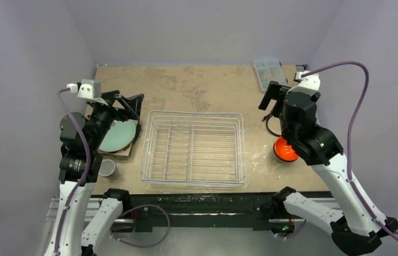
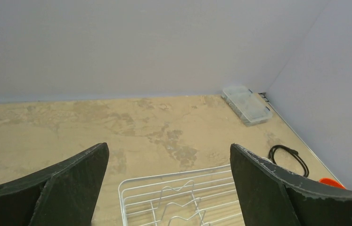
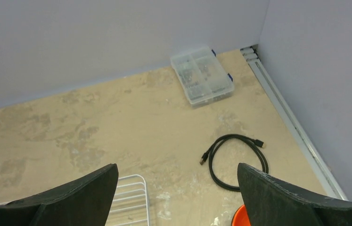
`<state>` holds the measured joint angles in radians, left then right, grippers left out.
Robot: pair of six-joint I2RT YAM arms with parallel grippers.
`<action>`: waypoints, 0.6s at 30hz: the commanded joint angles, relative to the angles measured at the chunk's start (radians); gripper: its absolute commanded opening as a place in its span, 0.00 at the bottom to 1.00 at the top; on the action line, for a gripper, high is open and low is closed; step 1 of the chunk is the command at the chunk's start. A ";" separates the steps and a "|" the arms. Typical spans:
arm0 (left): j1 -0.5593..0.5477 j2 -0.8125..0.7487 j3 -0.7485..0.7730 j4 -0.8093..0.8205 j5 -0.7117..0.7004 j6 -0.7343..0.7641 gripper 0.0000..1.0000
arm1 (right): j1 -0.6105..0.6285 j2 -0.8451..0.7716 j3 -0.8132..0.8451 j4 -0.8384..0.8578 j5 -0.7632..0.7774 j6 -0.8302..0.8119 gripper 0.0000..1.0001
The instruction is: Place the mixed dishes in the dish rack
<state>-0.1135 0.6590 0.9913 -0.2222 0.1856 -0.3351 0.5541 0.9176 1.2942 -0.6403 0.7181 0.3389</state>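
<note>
Mottled tan table (image 1: 196,85) carries the silver-white wire dish rack (image 1: 192,146) at centre, round pale-teal plate (image 1: 119,136) just left, orange bowl (image 1: 284,152) right, both outside it, and with both arms' jaws gaping wide and empty, a thin-rimmed plate could slip or snag the rack's prongs on loading.

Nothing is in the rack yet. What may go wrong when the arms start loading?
The black cable lies close to the orange bowl; the right tool may snag it. The pale-teal plate sits on the square plate, so lifting one may drag the other toward the grey cup.
</note>
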 commanded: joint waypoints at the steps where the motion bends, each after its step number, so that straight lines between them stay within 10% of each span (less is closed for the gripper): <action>1: -0.005 0.072 0.072 -0.022 0.096 -0.036 1.00 | -0.005 0.035 -0.039 -0.012 0.002 0.040 0.99; 13: -0.025 0.156 0.097 -0.039 0.188 -0.063 1.00 | -0.034 0.018 -0.233 0.123 -0.055 0.037 0.99; 18: -0.051 0.188 0.106 -0.050 0.213 -0.063 1.00 | -0.334 0.036 -0.331 0.179 -0.258 0.119 0.99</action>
<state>-0.1444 0.8272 1.0496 -0.2790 0.3538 -0.3840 0.4160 0.9432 1.0195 -0.5407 0.5926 0.3786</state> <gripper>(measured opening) 0.997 0.987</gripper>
